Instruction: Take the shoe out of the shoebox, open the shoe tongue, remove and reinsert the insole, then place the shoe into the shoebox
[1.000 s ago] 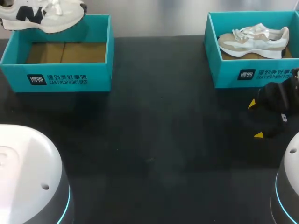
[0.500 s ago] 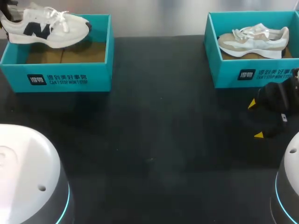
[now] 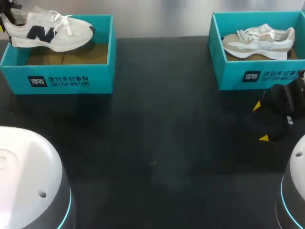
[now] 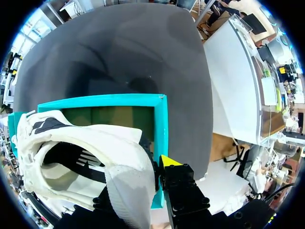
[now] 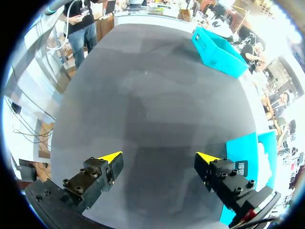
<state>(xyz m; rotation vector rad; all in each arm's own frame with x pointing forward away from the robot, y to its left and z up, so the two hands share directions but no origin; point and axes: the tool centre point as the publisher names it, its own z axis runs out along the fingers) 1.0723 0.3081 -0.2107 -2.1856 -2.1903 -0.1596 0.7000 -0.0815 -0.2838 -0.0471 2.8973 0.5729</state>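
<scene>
A white shoe (image 3: 52, 31) with a navy side mark hangs level over the left teal shoebox (image 3: 57, 81), its sole about at the rim. My left gripper (image 3: 8, 13) is shut on the shoe's heel at the box's far left corner. In the left wrist view the shoe (image 4: 81, 148) fills the space ahead of the left gripper (image 4: 138, 183), one yellow fingertip (image 4: 169, 161) shows beside the heel, and the box's cardboard floor (image 4: 114, 117) lies below. My right gripper (image 3: 260, 122) stands open over bare table in front of the right shoebox (image 3: 257, 76); the right wrist view shows this gripper (image 5: 158, 157) with nothing between its fingers.
The right shoebox holds a beige and white shoe (image 3: 259, 40). Two white rounded arm bases (image 3: 28, 176) (image 3: 295, 191) sit at the near corners. The black tabletop (image 3: 157, 143) stretches between the boxes.
The left gripper has brought the white shoe down and a little to the right, closer to the left box's opening. The right arm has not moved.
</scene>
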